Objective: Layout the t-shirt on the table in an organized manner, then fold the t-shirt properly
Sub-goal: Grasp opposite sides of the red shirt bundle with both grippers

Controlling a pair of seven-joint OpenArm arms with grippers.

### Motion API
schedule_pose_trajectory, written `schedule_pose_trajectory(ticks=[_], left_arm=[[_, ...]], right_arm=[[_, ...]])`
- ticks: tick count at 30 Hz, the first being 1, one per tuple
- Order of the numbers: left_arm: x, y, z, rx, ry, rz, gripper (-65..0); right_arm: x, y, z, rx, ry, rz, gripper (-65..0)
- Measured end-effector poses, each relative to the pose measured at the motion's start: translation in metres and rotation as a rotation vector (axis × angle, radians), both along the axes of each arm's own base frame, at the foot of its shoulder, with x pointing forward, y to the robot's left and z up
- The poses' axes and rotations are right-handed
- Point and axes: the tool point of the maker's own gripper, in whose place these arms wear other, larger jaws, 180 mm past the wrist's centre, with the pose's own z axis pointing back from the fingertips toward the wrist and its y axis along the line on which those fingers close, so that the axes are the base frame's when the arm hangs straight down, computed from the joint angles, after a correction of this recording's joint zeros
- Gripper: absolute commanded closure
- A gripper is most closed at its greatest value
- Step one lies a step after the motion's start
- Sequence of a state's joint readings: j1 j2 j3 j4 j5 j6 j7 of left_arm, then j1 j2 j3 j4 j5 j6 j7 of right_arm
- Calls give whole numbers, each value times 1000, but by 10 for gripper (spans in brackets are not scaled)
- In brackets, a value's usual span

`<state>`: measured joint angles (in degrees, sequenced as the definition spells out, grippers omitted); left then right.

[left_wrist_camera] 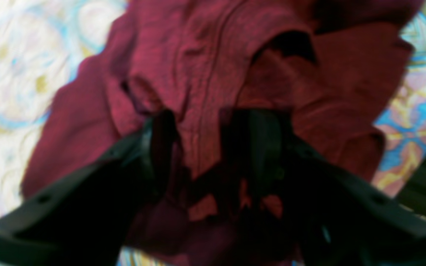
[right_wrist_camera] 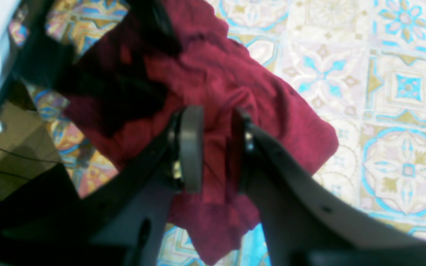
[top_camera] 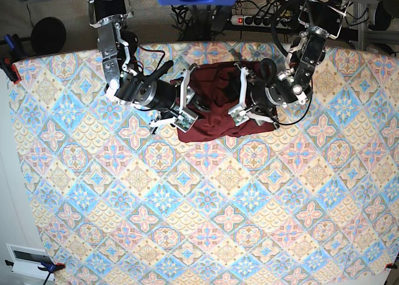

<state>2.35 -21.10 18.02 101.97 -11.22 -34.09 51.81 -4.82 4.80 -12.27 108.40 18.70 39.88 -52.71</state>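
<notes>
The t-shirt [top_camera: 215,107] lies bunched near the far edge of the table [top_camera: 187,222], both arms at it. The right gripper [right_wrist_camera: 215,147] has maroon cloth pinched between narrow jaws. The left gripper [left_wrist_camera: 205,147] straddles a ridge of fabric; blur and shadow hide whether it grips. Sleeves and collar are lost in folds.

Base looks straight down from high; both wrist views share the t-shirt [top_camera: 215,104] close-up
</notes>
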Motion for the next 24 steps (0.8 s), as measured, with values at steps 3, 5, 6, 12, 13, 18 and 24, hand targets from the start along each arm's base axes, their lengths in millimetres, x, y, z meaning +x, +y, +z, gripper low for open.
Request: schedule_pose_trajectory(ticks=[3, 5, 6, 12, 13, 18, 24], left_arm=[[3, 5, -2, 42, -23, -5, -196], [4, 8, -3, 63, -31, -5, -148], [5, 10, -2, 67, -34, -2, -130], [27, 33, 10, 76, -82, 78, -129], [29, 38, 11, 77, -88, 94, -129], [33, 39, 7, 50, -91, 108, -98], [33, 42, 6, 51, -87, 117, 0]], right_arm=[[1, 0, 0, 0, -2, 0, -130], [0, 0, 0, 0, -2, 0, -130], [0, 0, 0, 1, -1, 0, -130], [0, 0, 0, -1, -2, 0, -130], [0, 0, 1, 1, -2, 0, -130], [0, 0, 0, 1, -1, 0, -130], [0, 0, 1, 0, -2, 0, -130]])
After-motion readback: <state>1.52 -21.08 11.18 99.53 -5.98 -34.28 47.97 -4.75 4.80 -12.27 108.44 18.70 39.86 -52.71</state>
